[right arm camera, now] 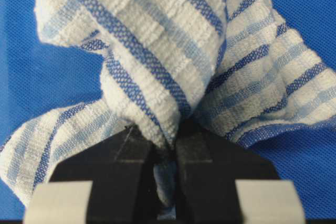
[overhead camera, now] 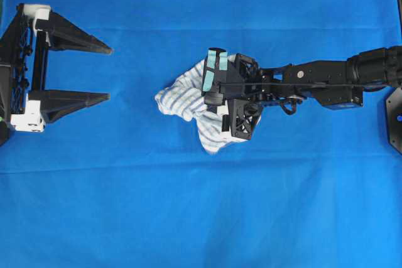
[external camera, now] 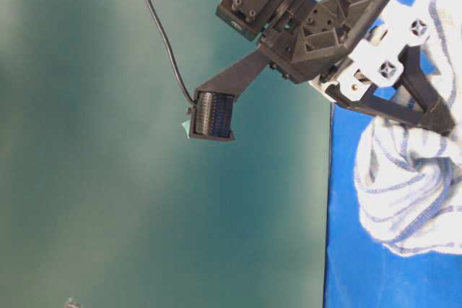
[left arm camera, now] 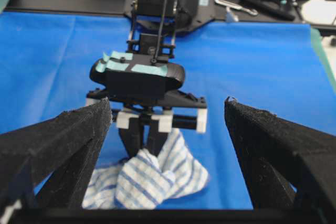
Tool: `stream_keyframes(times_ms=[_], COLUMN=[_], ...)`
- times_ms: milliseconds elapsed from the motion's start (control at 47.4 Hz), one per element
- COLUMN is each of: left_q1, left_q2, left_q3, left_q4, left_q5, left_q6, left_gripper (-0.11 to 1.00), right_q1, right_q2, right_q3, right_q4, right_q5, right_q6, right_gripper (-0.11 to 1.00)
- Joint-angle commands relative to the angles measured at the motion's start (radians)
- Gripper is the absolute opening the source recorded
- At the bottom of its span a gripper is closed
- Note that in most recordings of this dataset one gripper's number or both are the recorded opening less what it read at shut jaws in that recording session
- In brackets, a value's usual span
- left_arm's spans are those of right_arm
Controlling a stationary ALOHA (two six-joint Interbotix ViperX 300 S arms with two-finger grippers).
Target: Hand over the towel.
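Gripping the towel (right arm camera: 157,61) by a pinched fold, the right gripper (right arm camera: 164,153) has its jaws shut tight on the cloth; we see the fold squeezed between both black fingers in the right wrist view. From overhead the towel (overhead camera: 182,95) sits near the middle of the blue sheet (overhead camera: 188,218) covering the counter, bunched under and ahead of the right gripper (overhead camera: 210,89). Most of the cloth lies loose in front of the jaws, which we judge leaves free fabric for the other arm to take.

Left gripper (overhead camera: 108,72) sits well apart at the left edge, jaws spread wide and pointed toward the towel. In the left wrist view the towel (left arm camera: 152,179) lies framed between the two open fingers (left arm camera: 63,140). We read this as a ready stance for receiving.

The towel is not clear of the sheet. Handover not yet made.
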Motion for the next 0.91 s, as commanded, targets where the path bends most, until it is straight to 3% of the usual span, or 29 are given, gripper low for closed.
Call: stream_keyframes(times_ms=[0,105,253,337,675,886], left_q1=[0.0,0.0,0.0,0.0,0.0,-0.002], left_q2=[0.002,0.002,0.002,0.002,0.002,0.002], left_q3=[-0.012,-0.011,-0.009,-0.009,-0.008,-0.006], left_q4=[-0.002,-0.002,-0.002,-0.002,-0.002,-0.002], left_q5=[-0.015,-0.015,-0.015,-0.015,-0.015,-0.017], left_q6=[-0.002,-0.002,-0.002,-0.002,-0.003,-0.003], left_gripper=[0.92,0.92,0.92,0.92,0.92,0.92], right_q1=[-0.003,-0.003,-0.003,-0.005,-0.005,-0.002], right_q2=[-0.017,-0.017,-0.044,-0.109,-0.425,-0.611], right_q3=[-0.021,-0.025,-0.02,-0.009,0.043,0.152], right_q4=[0.006,0.008,0.002,-0.006,-0.041,-0.058], right_q5=[-0.003,-0.006,0.0,0.008,0.0,-0.143], right_q6=[0.006,0.021,0.026,0.025,0.02,0.018], right_gripper=[0.06,0.1,0.55,0.71,0.71,0.71])
